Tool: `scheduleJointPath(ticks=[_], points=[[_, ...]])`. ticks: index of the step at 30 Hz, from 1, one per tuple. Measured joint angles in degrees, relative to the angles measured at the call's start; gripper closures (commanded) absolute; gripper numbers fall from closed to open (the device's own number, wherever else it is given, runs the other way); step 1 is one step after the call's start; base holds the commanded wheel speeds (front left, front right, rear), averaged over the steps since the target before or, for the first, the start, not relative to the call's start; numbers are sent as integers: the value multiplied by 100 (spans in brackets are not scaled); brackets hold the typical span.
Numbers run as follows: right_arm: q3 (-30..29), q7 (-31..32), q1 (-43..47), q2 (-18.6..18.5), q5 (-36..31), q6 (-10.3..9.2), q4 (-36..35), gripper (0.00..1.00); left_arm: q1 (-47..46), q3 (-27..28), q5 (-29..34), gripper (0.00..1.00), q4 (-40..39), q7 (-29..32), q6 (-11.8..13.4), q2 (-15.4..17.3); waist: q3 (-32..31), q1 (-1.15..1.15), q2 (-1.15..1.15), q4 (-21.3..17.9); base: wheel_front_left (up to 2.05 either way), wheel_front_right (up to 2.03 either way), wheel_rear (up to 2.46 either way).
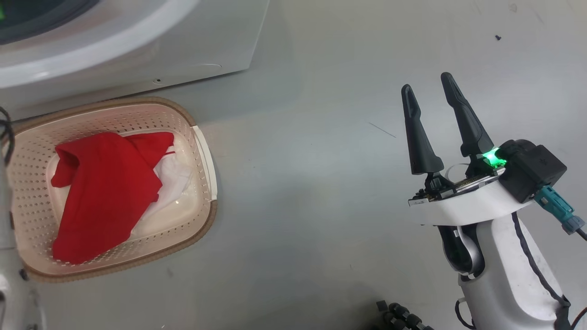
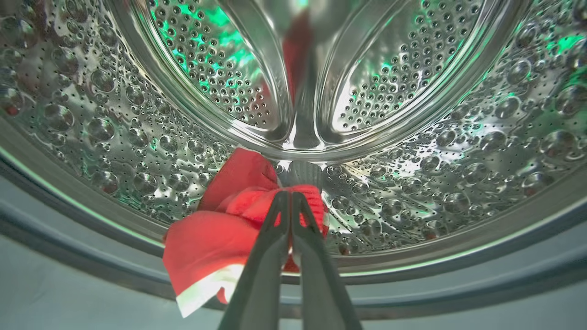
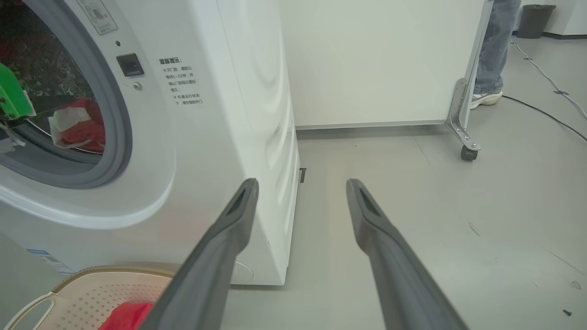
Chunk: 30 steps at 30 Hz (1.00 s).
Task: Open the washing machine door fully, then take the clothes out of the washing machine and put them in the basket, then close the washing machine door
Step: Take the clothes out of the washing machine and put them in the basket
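In the drum [image 2: 137, 137], left gripper [image 2: 290, 195] pinches red clothes [image 2: 211, 238]; right gripper [image 1: 427, 85] (fingers [image 1: 418, 137] apart) hangs over floor [image 1: 312, 183].

Grey floor [image 1: 312, 192] fills most of the head view. Small black screw-like bit [image 1: 498, 37] upper right, thin dark scratch [image 1: 382, 129] right of centre.

Right wrist view: white partition panel [image 3: 380, 59] top centre, on a metal bracket leg [image 3: 461, 114] with a dark caster [image 3: 467, 153] on the floor. Person's leg in blue jeans [image 3: 500, 41] upper right, just past the panel's right edge, pale sneaker [image 3: 486, 98] flat on the floor. Black cable [image 3: 545, 117] runs from near the sneaker to the right edge, lighter cable [image 3: 541, 68] above it. Dark bin [image 3: 535, 20] in the top right corner. Scuff marks [image 3: 474, 228] lower right, tiny dark screw [image 3: 567, 312] near the bottom right corner.
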Motion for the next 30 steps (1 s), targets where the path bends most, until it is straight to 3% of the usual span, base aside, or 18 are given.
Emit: scheduleJointPath(ticks=[16, 30], points=[[76, 0, 335, -144, -267, 0, 187, 0, 1206, -77, -229, 100, -592, -1573, -26, -759, -767, 0, 0, 463, 0, 0, 0], [293, 1, 649, -177, -310, 0, 298, 0, 1891, -66, -327, 100, -1400, -2160, -164, -854, -1514, 0, 0, 812, 0, 0, 0]])
